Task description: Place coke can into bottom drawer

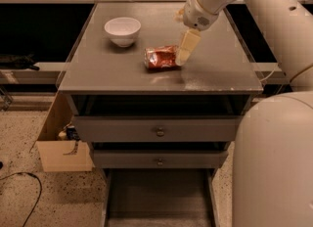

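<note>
Red coke can (160, 58) (sideways) — gripper (182, 58) just beside.

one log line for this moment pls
pincer: at right end of coke can | coke can: lying on cabinet top | bottom drawer: open, can not in it

Speckled floor (24, 138), cardboard box (63, 157) beside grey cabinet (98, 69), black cable (39, 194) at left, dim warm light
</note>
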You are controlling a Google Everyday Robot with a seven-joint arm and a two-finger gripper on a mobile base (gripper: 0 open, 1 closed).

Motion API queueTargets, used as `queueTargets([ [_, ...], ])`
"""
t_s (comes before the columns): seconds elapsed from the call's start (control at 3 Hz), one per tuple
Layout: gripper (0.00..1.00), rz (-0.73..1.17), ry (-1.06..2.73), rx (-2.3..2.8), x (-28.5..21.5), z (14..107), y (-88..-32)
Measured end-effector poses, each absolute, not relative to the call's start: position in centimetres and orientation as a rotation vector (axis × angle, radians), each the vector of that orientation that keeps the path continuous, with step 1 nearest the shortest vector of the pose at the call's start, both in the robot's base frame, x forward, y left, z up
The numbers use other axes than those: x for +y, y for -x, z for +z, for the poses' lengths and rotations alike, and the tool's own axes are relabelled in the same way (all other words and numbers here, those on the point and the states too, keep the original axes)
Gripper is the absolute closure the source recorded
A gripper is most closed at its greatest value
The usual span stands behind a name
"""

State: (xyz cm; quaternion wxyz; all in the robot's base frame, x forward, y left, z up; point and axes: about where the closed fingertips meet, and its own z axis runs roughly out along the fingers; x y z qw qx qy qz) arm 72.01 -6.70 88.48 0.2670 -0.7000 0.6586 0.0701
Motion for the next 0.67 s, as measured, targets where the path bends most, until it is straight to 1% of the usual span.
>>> queueTargets([
  [0.67, 0.00, 0.206, 1.952, 1.751, -4.8, 86.5, -69.2],
])
